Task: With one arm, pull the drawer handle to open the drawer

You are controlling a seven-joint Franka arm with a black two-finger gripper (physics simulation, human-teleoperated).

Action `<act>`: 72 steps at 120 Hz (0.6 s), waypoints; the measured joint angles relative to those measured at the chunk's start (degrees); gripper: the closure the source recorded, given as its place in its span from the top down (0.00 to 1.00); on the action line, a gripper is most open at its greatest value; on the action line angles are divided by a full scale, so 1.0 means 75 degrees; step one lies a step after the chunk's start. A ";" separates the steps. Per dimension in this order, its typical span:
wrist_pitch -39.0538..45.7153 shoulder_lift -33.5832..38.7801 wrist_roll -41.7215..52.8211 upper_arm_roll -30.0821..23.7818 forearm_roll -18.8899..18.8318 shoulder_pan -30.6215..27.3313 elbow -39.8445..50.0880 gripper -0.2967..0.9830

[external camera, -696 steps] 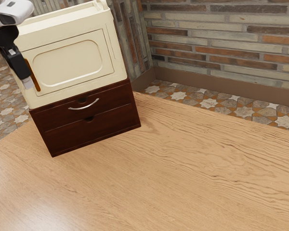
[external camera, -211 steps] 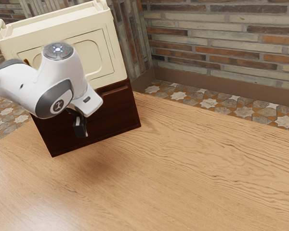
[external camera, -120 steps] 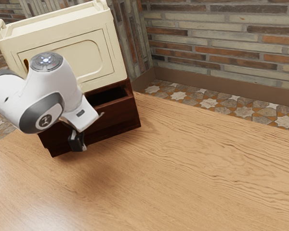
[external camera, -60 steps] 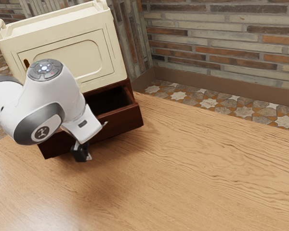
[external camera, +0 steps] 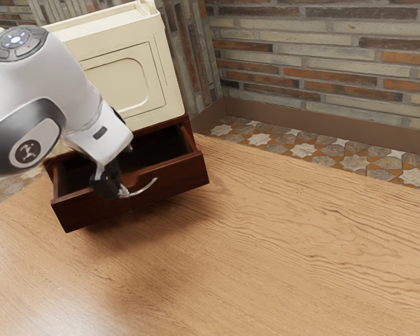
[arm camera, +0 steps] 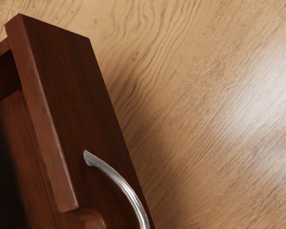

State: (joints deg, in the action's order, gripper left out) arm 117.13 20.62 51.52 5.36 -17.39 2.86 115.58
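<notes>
As white-and-grey arm (external camera: 45,91) reached in from exterior view's left, black hand (external camera: 122,192) angled down beside curved silver metal handle (arm camera: 118,179); could not tell its opening or hold. Dark red-brown wooden drawer (external camera: 175,183) stood open above pale wood-grain counter (external camera: 301,245), front facing out from matching cabinet (external camera: 186,124), long axis slanting up toward exterior view's right. Cream box (external camera: 150,77) sat on cabinet, partly behind arm.

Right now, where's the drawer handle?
In the exterior view, the handle is on the open drawer's front, below the cream box, with its visible part just to that view's right of the gripper.
</notes>
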 joint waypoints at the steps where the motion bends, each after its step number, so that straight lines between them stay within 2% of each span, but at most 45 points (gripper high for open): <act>1: -0.0061 -0.0026 -0.0017 0.0000 0.0049 0.0002 -0.0085 0.76; 32: -0.1998 -0.0860 -0.0836 0.0295 0.1322 -0.0049 -0.2380 0.77; 49: -0.2690 -0.1791 -0.1172 0.0326 0.1538 -0.0062 -0.3259 0.77; 72: -0.3106 -0.2001 -0.1537 0.0306 0.1603 0.0004 -0.3375 0.77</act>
State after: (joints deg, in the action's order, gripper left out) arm 93.84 5.61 39.98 7.66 -5.37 2.89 90.27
